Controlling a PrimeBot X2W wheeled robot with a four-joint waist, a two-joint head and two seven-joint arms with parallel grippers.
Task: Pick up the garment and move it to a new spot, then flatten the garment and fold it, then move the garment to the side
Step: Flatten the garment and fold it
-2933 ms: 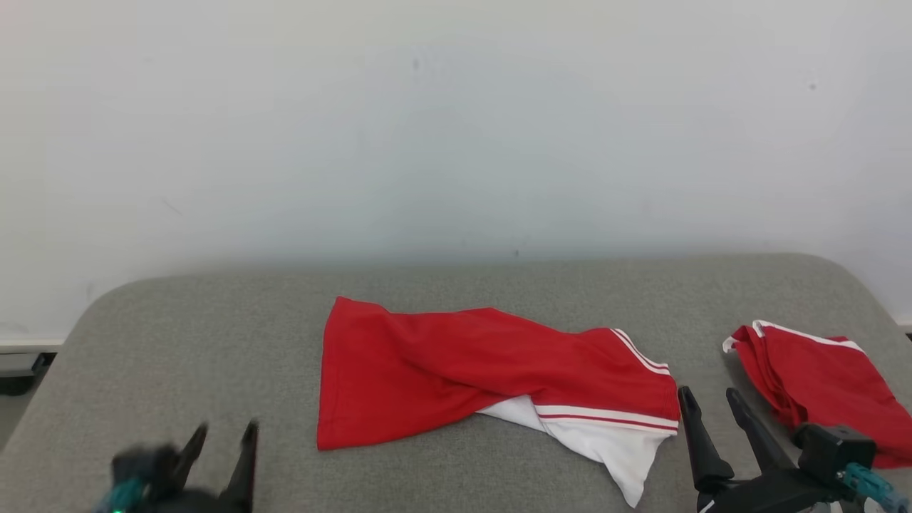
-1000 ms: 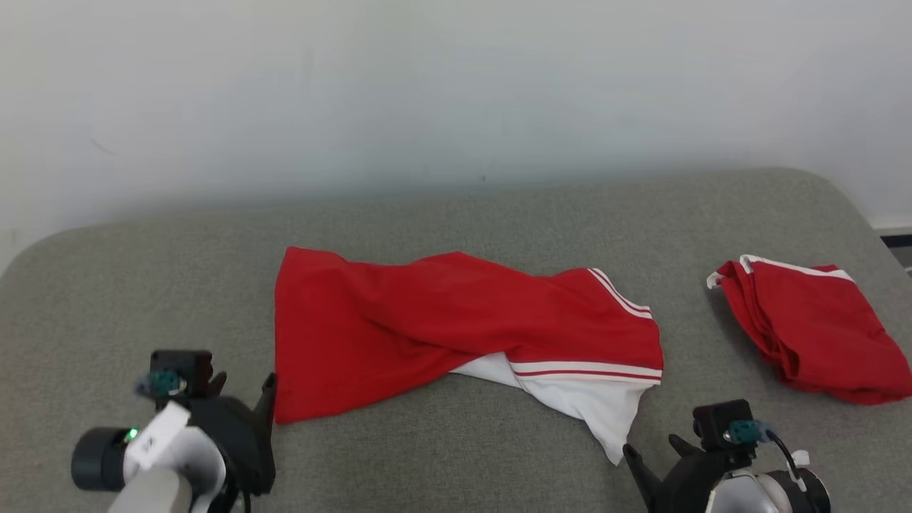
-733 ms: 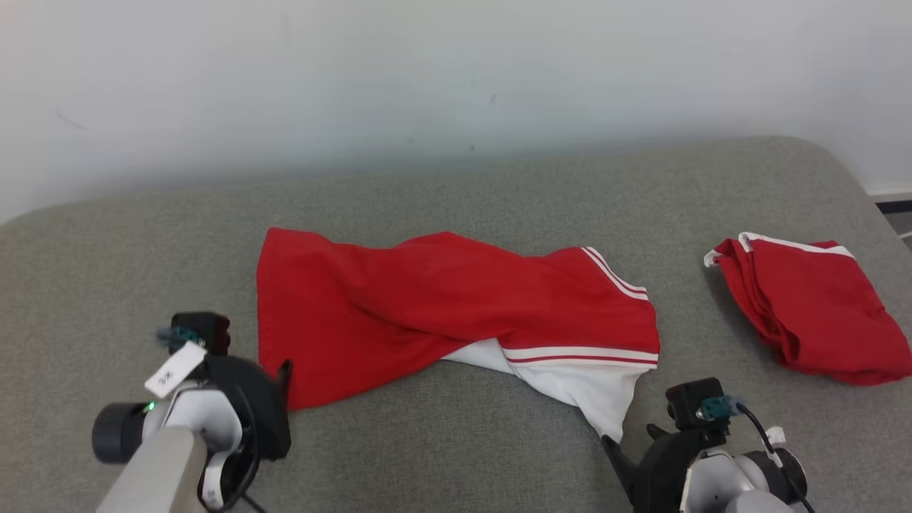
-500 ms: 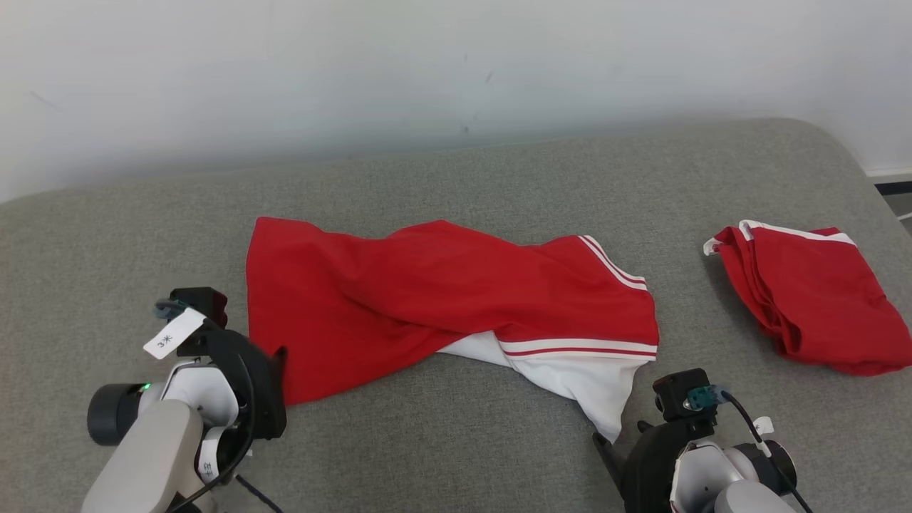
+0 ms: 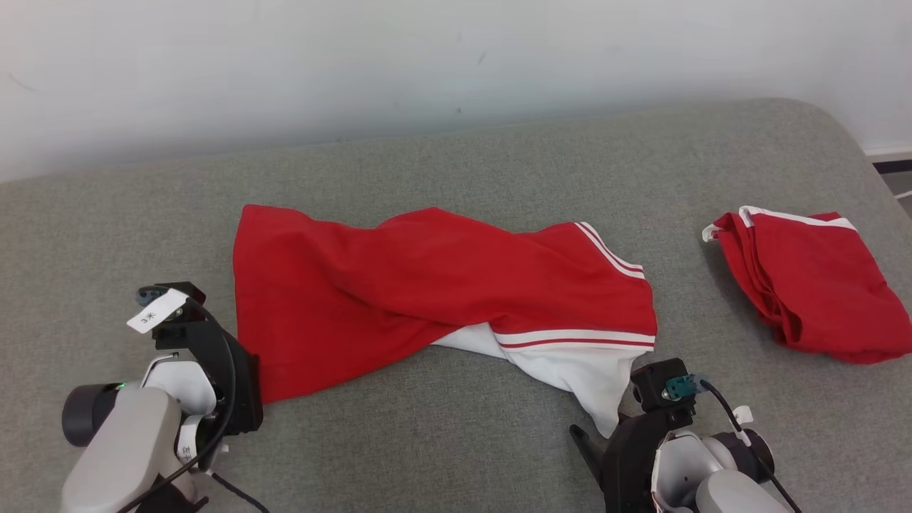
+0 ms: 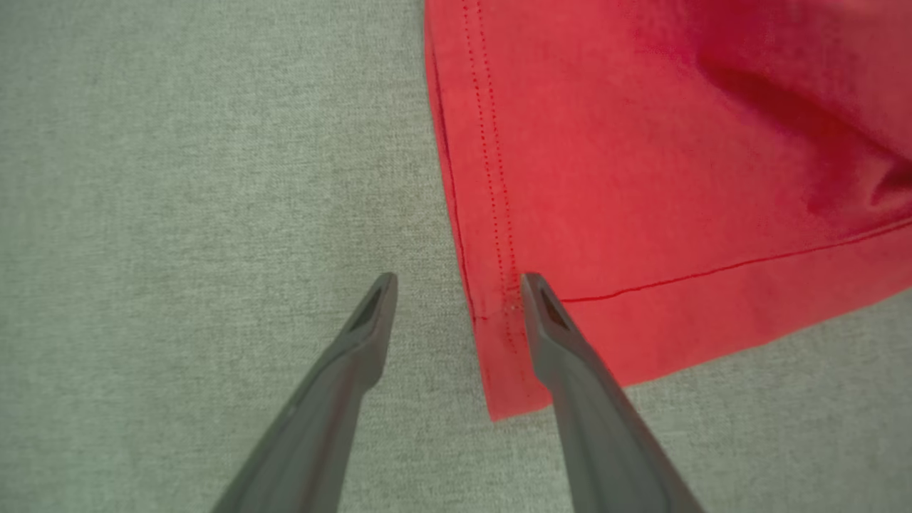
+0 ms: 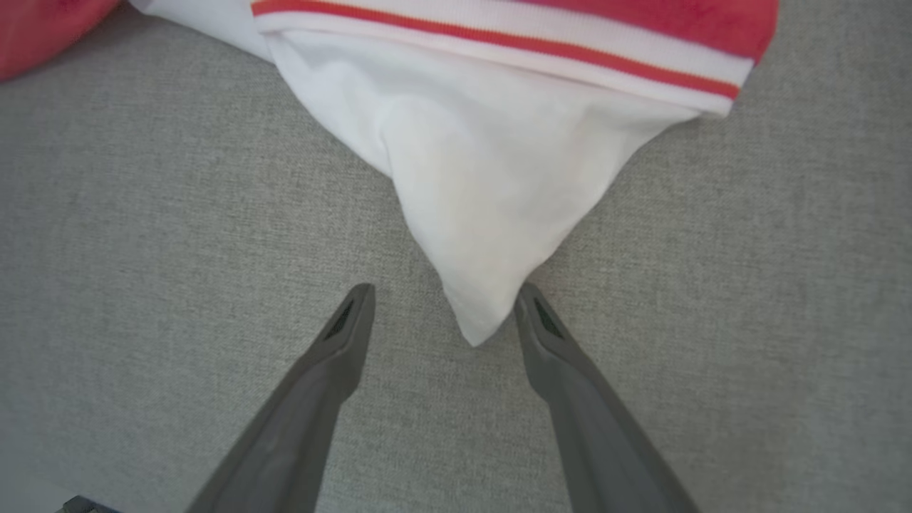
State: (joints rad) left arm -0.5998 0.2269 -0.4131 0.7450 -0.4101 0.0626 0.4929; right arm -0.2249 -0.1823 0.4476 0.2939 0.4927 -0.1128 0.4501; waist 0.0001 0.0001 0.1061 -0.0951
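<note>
your garment (image 5: 427, 285) lies twisted mid grey cushion (image 5: 499, 149). left gripper (image 6: 457, 279) fingers parted, straddling its red hem corner at 7 o'clock. right gripper (image 7: 445, 288) parted too, flanking the white tip at 5 o'clock. second red bundle (image 5: 805, 285) at 3 o'clock, apart.

Bright, even light; soft shadows (wrist views slightly soft)

White tag (image 5: 155, 311) on left arm (image 5: 121, 449) reads "3" (next mark unclear).
</note>
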